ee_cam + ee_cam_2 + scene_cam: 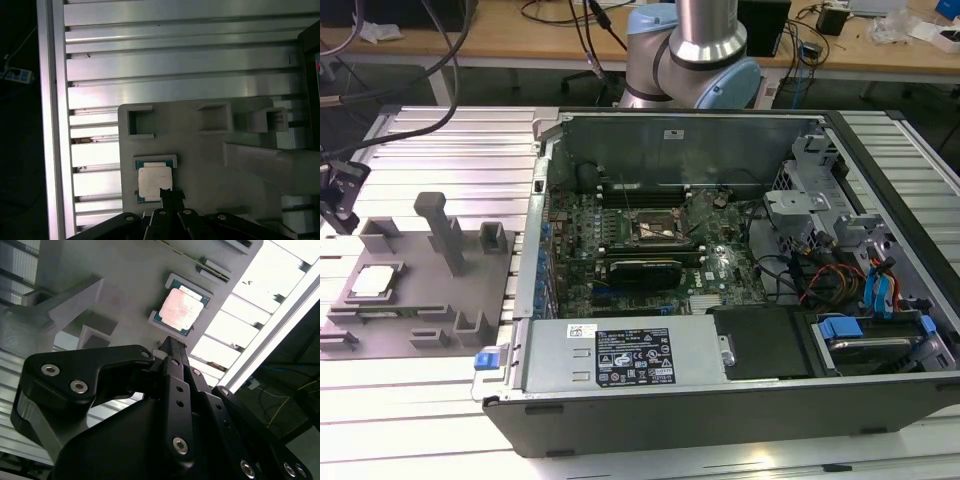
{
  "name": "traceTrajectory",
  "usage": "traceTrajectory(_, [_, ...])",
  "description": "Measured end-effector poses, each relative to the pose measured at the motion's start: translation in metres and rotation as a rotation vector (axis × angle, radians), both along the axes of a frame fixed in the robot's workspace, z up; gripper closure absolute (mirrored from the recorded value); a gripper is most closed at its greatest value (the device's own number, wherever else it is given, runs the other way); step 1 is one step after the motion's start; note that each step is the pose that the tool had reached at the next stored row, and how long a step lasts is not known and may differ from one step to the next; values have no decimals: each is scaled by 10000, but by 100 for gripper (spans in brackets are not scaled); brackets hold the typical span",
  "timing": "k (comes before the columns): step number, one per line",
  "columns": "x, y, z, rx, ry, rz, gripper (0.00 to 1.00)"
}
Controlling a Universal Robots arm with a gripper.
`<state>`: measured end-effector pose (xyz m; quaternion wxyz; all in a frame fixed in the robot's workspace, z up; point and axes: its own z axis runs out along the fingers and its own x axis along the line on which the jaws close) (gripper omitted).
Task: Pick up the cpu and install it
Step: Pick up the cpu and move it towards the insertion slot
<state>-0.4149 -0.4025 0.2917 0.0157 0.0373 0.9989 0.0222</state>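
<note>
The cpu [375,281] is a small pale square chip lying flat in a recess of the grey moulded tray [470,290], at the exterior view's left. Both wrist views show it from above: cpu [181,310], cpu [154,181]. My gripper [338,196] hangs above the tray's outer end, apart from the chip. Its black fingers come together to a narrow tip in both wrist views, gripper [169,342] and gripper [169,193], just beside the chip's edge, with nothing between them. The dark square socket [655,228] sits in the middle of the motherboard.
An open computer case [720,400] lies on the slotted aluminium table [450,150], with a long silver labelled box [625,352] along its near side and cables and drive bays at the exterior view's right. The tray carries an upright post [442,228] and several small blocks.
</note>
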Motion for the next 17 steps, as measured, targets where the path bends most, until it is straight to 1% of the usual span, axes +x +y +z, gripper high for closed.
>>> traceTrajectory(11, [-5,0,-78,-1,0,0,89])
traceTrajectory(14, [-9,0,-113,0,0,0,89])
traceTrajectory(17, [-30,-5,-193,-1,0,0,89])
